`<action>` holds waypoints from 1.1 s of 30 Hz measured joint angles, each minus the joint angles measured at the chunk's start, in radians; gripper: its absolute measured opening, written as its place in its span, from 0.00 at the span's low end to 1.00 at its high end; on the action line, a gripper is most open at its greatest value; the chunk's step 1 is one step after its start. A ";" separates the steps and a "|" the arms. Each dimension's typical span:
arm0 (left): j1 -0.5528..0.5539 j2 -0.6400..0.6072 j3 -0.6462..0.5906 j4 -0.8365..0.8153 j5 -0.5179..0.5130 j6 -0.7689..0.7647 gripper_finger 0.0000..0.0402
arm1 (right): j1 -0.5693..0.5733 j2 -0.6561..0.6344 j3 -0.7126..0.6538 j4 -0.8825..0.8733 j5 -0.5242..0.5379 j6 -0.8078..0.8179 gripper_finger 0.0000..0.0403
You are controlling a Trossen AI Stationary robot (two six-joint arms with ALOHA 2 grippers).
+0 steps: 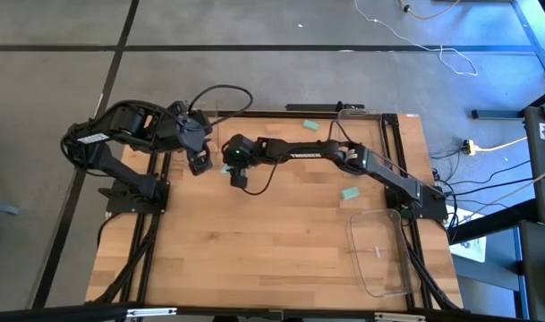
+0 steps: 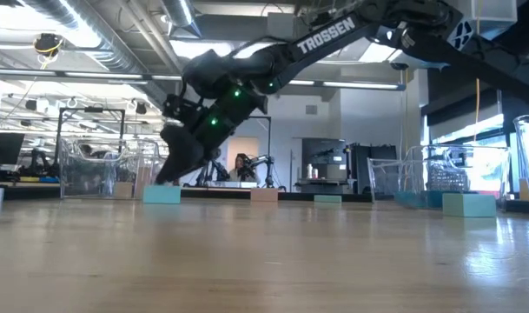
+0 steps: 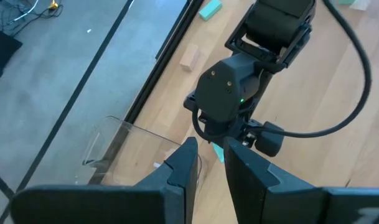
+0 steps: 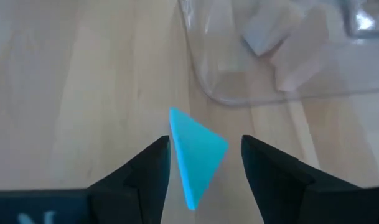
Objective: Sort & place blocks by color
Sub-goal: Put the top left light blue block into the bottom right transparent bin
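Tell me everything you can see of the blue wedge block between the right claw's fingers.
The blue wedge block is a small triangular piece, bright blue-turquoise, with smooth matte faces and sharp edges. It lies on the light wooden table, one point aimed toward a clear plastic tray close by. It sits in the gap between the fingers of the right claw, which stand open on either side; whether a finger touches it cannot be told. From above it shows only as a blue speck beside that claw.

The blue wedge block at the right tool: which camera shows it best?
The right wrist view: the blue wedge block fills the gap between the open right tool fingers, on the table beside a clear tray. The high view shows a sliver; the left wrist view a bit; the low view shows it side-on.
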 joint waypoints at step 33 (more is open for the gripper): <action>0.000 0.000 0.000 0.000 -0.001 0.000 0.18 | -0.015 0.074 0.000 0.085 -0.047 -0.068 0.49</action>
